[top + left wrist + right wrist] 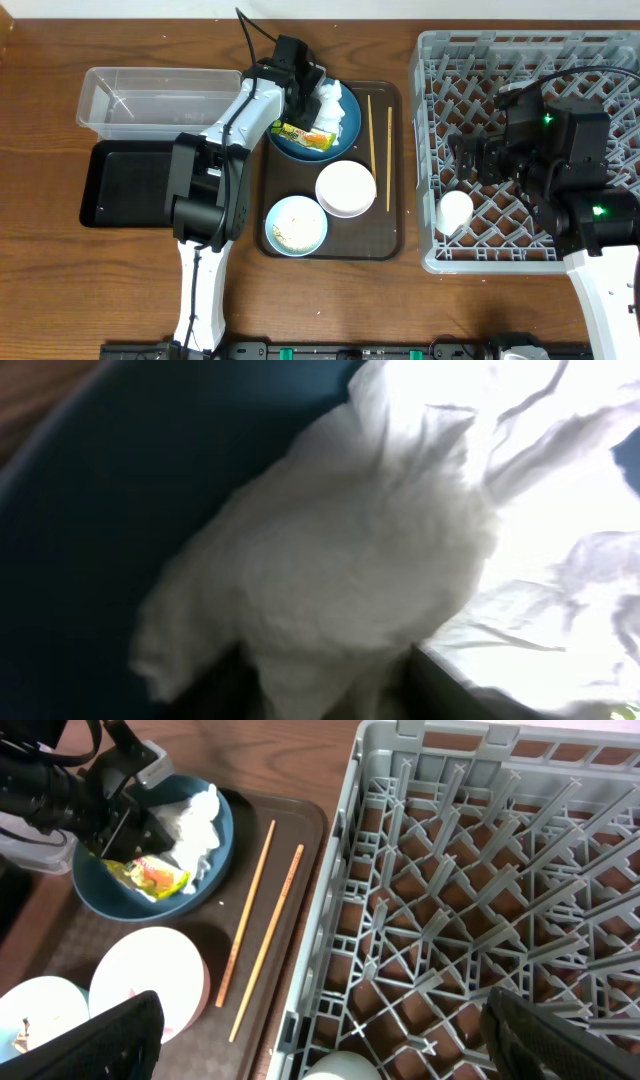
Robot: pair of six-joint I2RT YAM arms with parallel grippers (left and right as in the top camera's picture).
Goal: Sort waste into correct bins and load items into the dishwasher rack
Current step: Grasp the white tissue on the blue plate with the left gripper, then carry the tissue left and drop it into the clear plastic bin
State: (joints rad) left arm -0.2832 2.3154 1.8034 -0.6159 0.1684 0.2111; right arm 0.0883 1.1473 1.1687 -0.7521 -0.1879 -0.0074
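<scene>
Wooden table | left claw on tissue, opening unclear | right claw wide, empty

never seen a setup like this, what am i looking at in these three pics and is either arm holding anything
These are two robot arms at a wooden table. One picture looks down from above; the other two come from cameras on each wrist.

From above: the left end effector is down on the tissue lying on the blue plate, beside a wrapper. Its wrist view is filled by tissue, so a grip cannot be confirmed.

The plate, a white bowl, a pale blue bowl with food scraps and two chopsticks sit on a brown tray. Left of it are a clear tub and a black tray.

The right end effector hangs open and empty over the grey rack, where a white cup sits.
</scene>
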